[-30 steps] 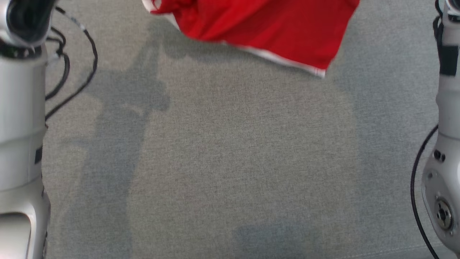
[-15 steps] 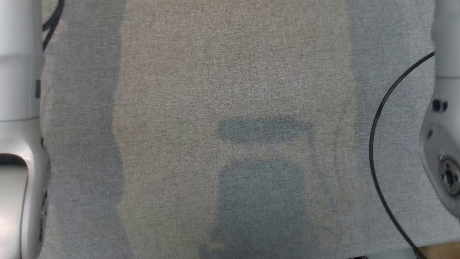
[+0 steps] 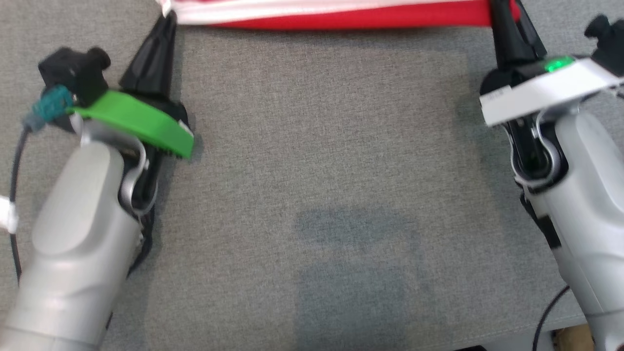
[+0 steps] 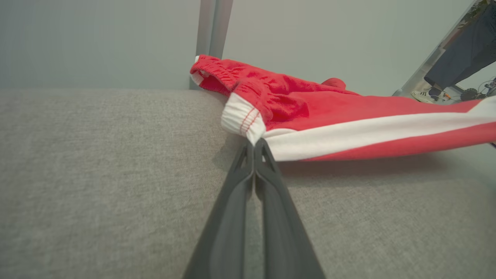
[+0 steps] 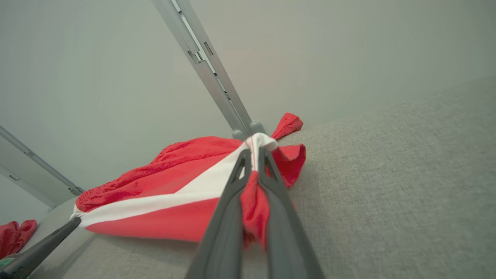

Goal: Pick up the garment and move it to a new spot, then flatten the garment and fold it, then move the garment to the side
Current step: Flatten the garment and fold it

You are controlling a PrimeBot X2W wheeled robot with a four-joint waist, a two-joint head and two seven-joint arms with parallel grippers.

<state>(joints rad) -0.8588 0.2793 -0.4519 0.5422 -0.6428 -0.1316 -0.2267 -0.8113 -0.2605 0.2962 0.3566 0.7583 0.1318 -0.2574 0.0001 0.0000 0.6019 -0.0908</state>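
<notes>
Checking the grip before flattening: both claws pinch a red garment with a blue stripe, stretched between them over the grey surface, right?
Not quite. The stripe is white, not blue; the left wrist view shows it. The left claw and right claw do pinch the red garment, stretched between them over the grey surface.

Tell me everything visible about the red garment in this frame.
The garment is red, soft knit-looking fabric with a broad white band and a white, red-stitched hem. Its near edge is stretched between the left gripper, shut on one hemmed corner, and the right gripper, shut on the other. The rest hangs rumpled behind above the grey cloth surface.
</notes>
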